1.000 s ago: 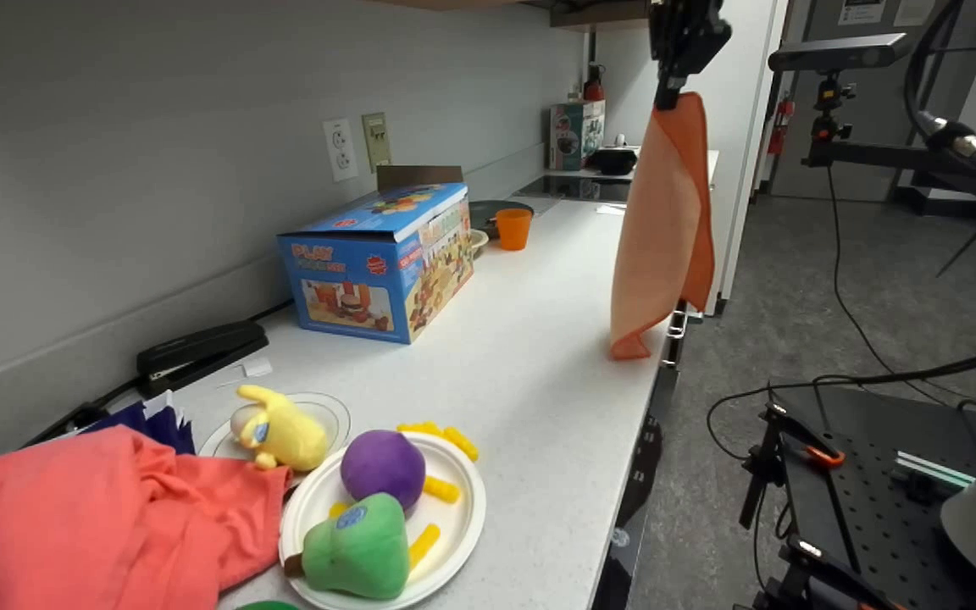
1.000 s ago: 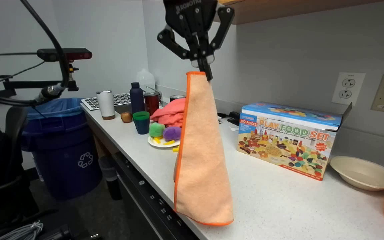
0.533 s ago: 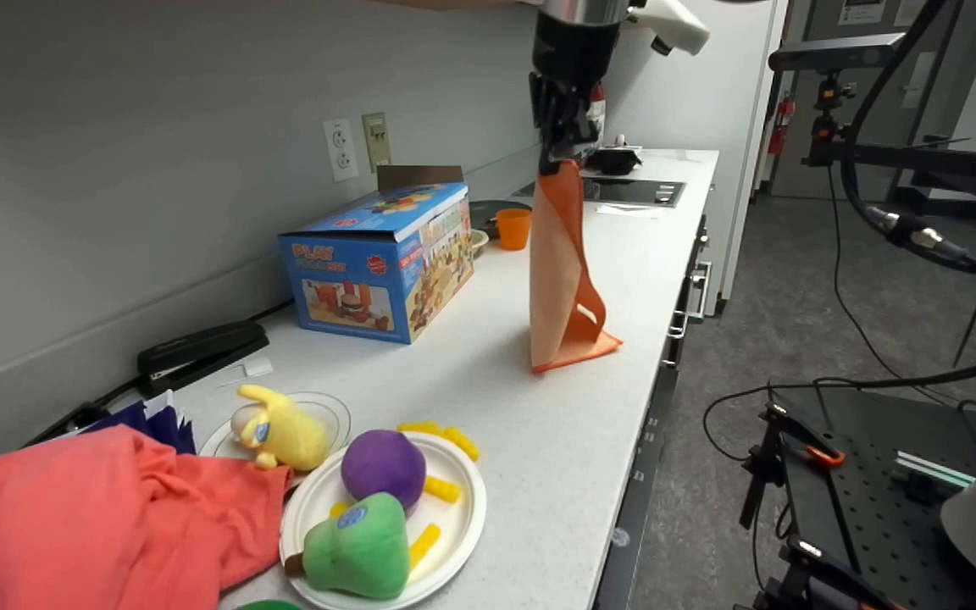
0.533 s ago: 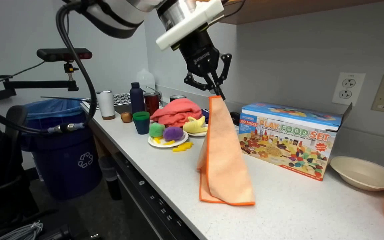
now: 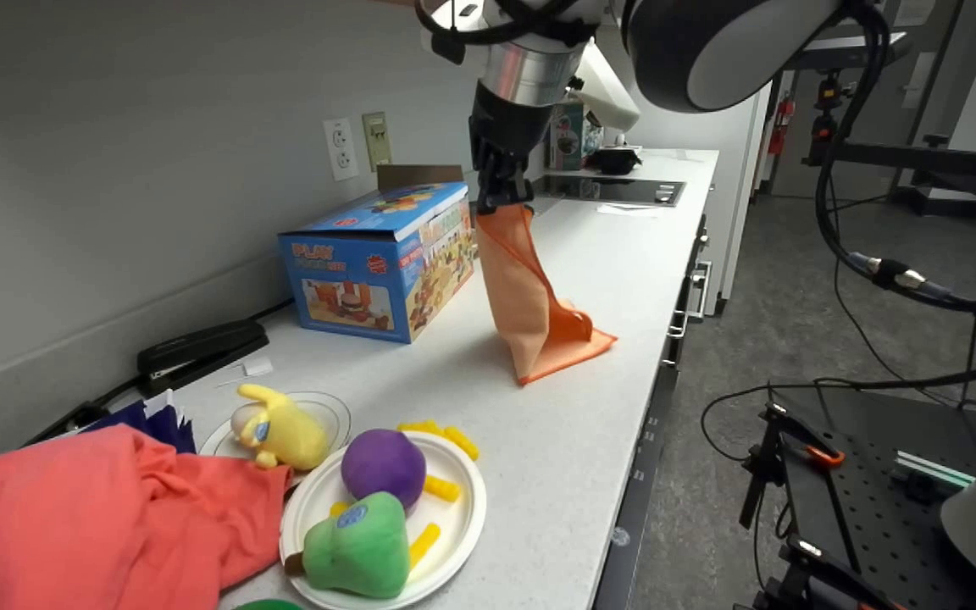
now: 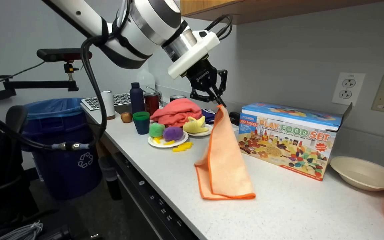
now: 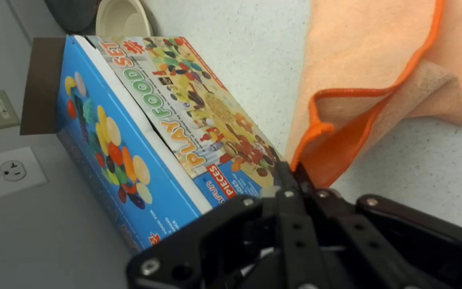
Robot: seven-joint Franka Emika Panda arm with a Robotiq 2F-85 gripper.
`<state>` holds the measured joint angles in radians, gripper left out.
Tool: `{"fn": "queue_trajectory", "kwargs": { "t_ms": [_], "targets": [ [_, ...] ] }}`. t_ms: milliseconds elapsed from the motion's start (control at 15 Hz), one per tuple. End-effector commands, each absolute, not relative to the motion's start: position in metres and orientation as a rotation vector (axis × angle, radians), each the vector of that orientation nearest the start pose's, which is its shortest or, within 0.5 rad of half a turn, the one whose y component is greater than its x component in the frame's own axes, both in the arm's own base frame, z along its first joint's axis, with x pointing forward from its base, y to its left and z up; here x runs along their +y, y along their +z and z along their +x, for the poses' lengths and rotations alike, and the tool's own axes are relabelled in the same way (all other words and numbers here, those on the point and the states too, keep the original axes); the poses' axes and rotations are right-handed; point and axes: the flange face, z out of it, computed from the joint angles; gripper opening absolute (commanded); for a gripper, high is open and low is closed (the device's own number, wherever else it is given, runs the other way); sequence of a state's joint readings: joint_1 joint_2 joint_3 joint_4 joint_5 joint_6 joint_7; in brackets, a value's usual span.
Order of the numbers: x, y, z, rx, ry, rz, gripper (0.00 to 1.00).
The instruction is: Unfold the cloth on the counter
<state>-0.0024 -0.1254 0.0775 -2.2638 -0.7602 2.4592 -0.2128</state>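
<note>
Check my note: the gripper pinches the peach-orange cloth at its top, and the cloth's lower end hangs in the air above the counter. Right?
Not quite: the peach-orange cloth does not end in the air. Both exterior views show its lower end resting on the counter, slightly spread. The rest is right: the gripper pinches the cloth at its top.
</note>
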Motion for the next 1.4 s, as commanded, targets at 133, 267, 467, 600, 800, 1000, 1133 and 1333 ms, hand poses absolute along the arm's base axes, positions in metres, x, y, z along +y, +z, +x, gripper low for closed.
{"fn": "queue_trajectory", "kwargs": {
  "t_ms": [133,267,467,600,800,1000,1133,1333],
  "targets": [
    [0.048,0.419,0.547,0.926,0.454,2.402,0.29],
    [0.046,0.412,0.549,0.895,0.482,2.431,0.43],
    [0.040,0.411,0.550,0.846,0.523,2.478,0.66],
    [0.043,0.413,0.543,0.845,0.485,2.551,0.81],
    [0.046,0.401,0.534,0.886,0.388,2.702,0.99],
    [0.037,0.395,0.533,0.957,0.274,2.783,1.00],
    [0.028,0.382,0.534,0.969,0.196,2.787,1.00],
    [0.017,0.361,0.538,0.956,0.111,2.769,1.00]
  ]
}}
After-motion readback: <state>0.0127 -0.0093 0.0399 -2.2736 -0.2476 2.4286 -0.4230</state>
